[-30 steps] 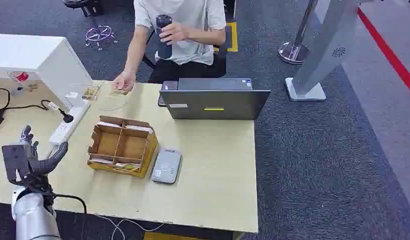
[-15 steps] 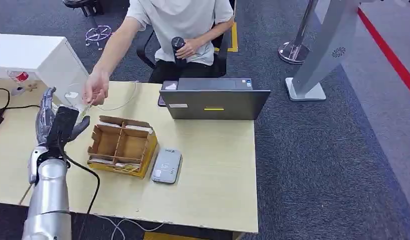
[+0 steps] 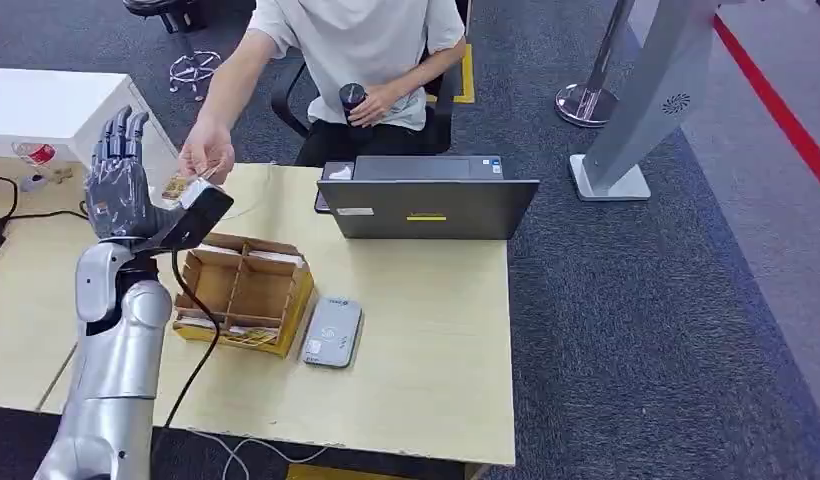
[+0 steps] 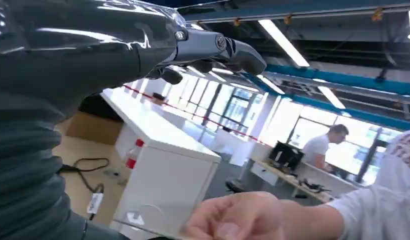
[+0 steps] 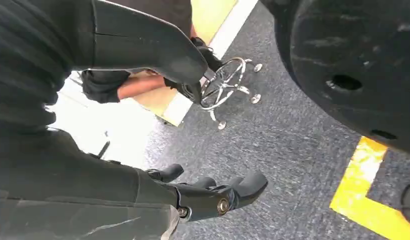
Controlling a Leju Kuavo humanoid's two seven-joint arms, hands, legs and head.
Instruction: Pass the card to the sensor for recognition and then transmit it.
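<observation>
My left hand (image 3: 121, 180) is raised over the table's far left part, its fingers (image 4: 213, 47) straight and spread with nothing in them. A person's hand (image 3: 208, 155) reaches across the table and pinches a small pale card (image 3: 197, 180) right beside my thumb; I cannot tell if the two touch. That same person's hand (image 4: 238, 217) is close in the left wrist view. The grey card sensor (image 3: 332, 332) lies flat on the table (image 3: 426, 340), to the right of a cardboard divider box (image 3: 244, 290). My right hand (image 5: 193, 192) hangs over the carpet, fingers loosely apart, empty.
A grey laptop (image 3: 426, 205) stands at the table's far edge, with the seated person (image 3: 356, 50) behind it holding a dark cylinder (image 3: 351, 100). A white cabinet (image 3: 56, 115), a power strip and cables sit at the far left. A grey stand (image 3: 641, 100) is on the carpet to the right.
My left arm has lifted from low near the front edge to high over the far left of the table, palm open. The person's hand has come to my thumb with the card.
</observation>
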